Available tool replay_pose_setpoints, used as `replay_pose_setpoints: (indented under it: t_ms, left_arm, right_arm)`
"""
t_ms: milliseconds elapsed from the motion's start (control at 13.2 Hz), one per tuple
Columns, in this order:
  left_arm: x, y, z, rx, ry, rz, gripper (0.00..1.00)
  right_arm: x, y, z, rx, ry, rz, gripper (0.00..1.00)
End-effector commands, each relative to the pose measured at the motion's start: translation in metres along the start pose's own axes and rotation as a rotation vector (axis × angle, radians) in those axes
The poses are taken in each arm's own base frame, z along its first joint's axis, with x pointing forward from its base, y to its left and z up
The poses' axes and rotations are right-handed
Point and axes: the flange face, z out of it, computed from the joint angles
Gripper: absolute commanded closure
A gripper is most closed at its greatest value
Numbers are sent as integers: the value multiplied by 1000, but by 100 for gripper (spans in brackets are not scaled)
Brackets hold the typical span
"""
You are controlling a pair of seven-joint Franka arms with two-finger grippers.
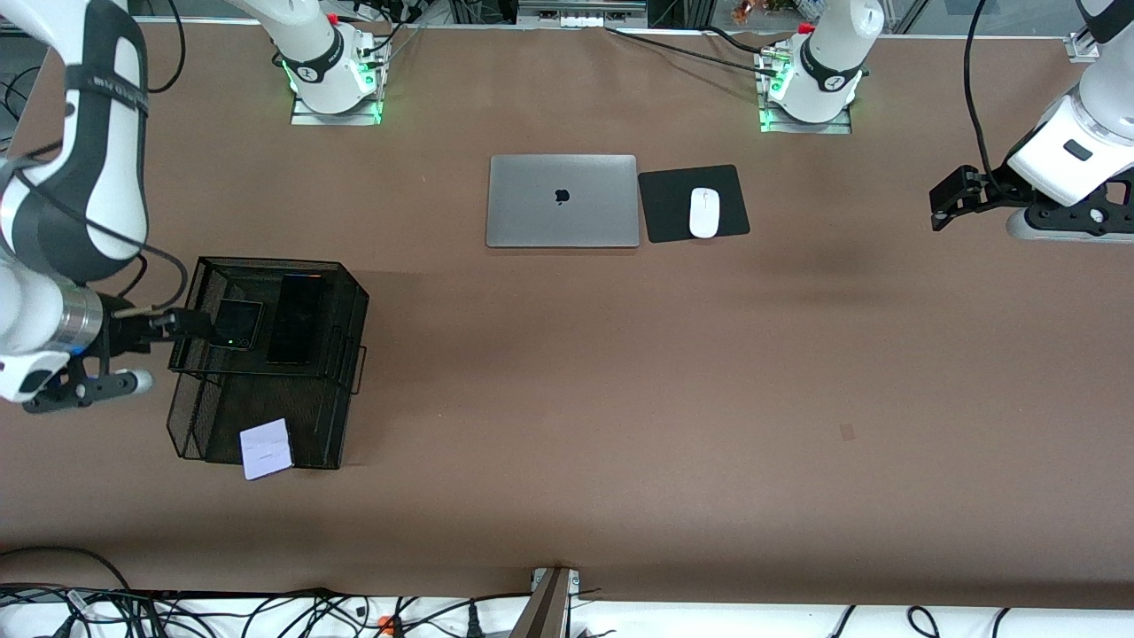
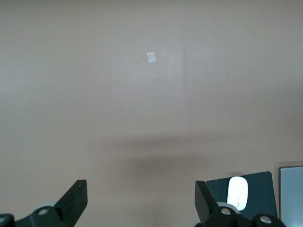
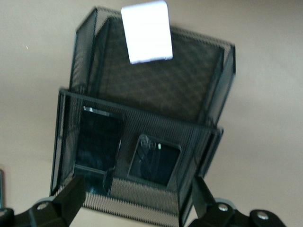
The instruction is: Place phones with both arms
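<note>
Black mesh rack (image 1: 266,372) sits mid-left of the front frame, on the counter (image 1: 567,399) toward the right arm's end. Upper tier holds the small black phone (image 1: 237,324) w/ the long black phone (image 1: 297,319) beside it. Lavender-white phone (image 1: 266,448) leans on the rack's lower front edge, nearer the camera. Right tool (image 1: 182,323) at the rack's upper-tier edge, fingers wide, holding nothing. Left tool (image 1: 952,197) at the frame's right edge, wide, empty, over bare counter. Laptop (image 1: 563,201) and mouse (image 1: 704,213) on a black pad (image 1: 664,208), upper centre.
</note>
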Motion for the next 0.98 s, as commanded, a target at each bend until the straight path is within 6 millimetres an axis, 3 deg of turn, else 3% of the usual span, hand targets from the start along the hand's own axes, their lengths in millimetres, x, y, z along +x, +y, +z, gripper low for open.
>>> replay_pose_setpoints:
  t_ms: [0,151,529,680,907]
  left_arm:
    - [0,-3,-5,17,-9,17,0]
    - [0,-5,-5,16,-10,16,0]
    - [-1,-7,-5,16,-15,12,0]
    - [-1,-7,-5,16,-15,11,0]
    - [-1,-9,-4,16,-17,12,0]
  right_arm:
    - [-45,-7,-11,-18,2,69,0]
    - [-66,-19,-25,-37,22,125,0]
    - [-121,-8,-77,-56,42,229,0]
    - [-135,-3,-92,-54,46,237,0]
    - [-140,-3,-99,-50,28,242,0]
